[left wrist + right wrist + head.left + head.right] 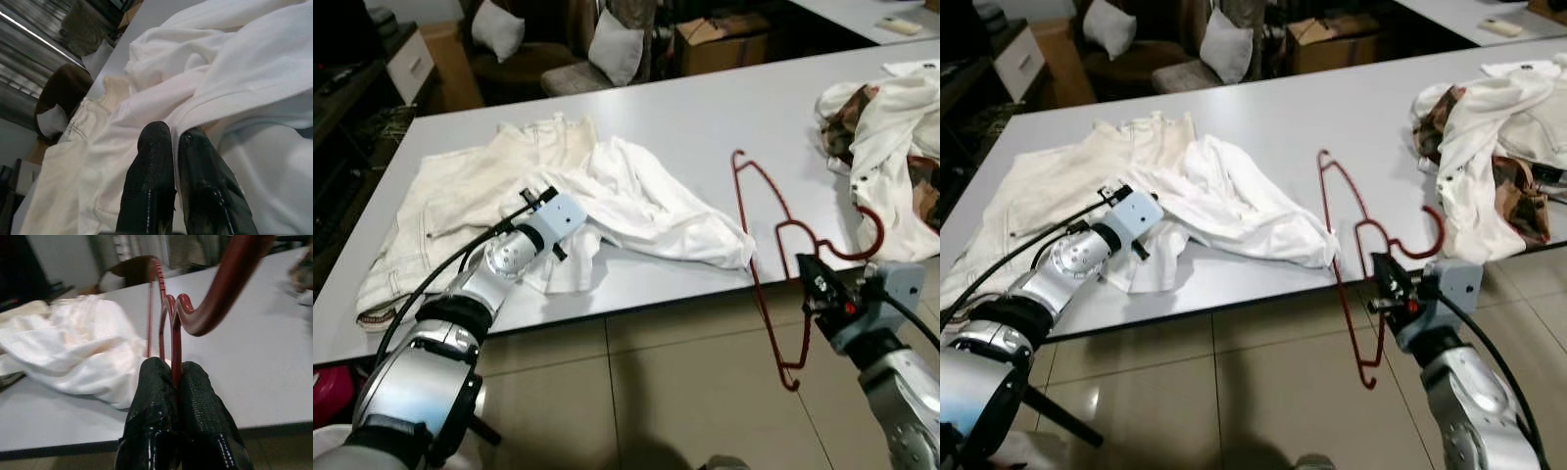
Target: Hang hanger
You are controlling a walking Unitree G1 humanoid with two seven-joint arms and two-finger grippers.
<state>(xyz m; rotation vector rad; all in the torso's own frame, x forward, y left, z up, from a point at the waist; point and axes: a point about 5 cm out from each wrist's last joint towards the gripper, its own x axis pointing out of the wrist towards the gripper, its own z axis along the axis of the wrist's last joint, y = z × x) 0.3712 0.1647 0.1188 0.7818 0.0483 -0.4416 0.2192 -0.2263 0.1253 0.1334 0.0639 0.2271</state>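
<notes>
Right gripper (171, 377) held out past the near edge of the grey table (705, 117), fingers pinched tight on the wire of the red hanger (773, 255), just below its neck. Hanger tilted: hook curving over the tabletop near a pile of clothes (891, 147), one shoulder in the air above the table beside the white shirt (646, 206), the lower bar hanging off the edge above the tiled floor (656, 392). Left arm stretched forward and up over the table edge, left gripper (176, 139) with fingers pressed together, tips pinching a fold of the white shirt, next to cream trousers (450, 215). No readable writing or labels anywhere.
</notes>
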